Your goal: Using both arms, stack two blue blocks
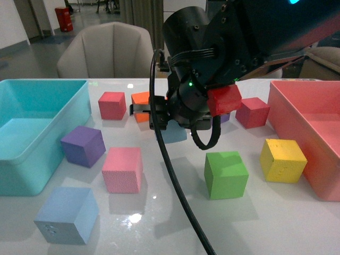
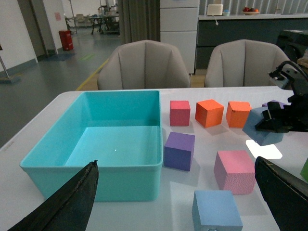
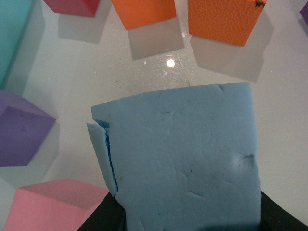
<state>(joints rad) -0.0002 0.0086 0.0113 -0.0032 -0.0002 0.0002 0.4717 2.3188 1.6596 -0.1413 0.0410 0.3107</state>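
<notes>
The nearer blue block (image 1: 66, 215) sits on the white table (image 1: 175, 223) at the front left, just in front of the teal bin (image 1: 32, 159), with small dents on its front face. The second blue block (image 3: 183, 159) is clamped in the right gripper (image 2: 270, 122) over the middle of the table. Only the right wrist view shows its surface: creased, dimpled, with a torn slit along one edge. In the front view the arm hides most of it, and the left wrist view shows it tilted, though I cannot tell whether it clears the table. The left gripper (image 2: 175, 164) shows only in its own view, fingers spread wide, holding nothing, near the teal bin. I count two blue blocks, two orange cubes (image 2: 209, 113) (the front view shows only part of one), two purple cubes (image 1: 82, 146), two red cubes (image 1: 112, 105), one pink cube (image 1: 122, 169), one green cube (image 1: 226, 174), one yellow cube (image 1: 282, 159), and one pink bin (image 1: 297, 106) at the right.
</notes>
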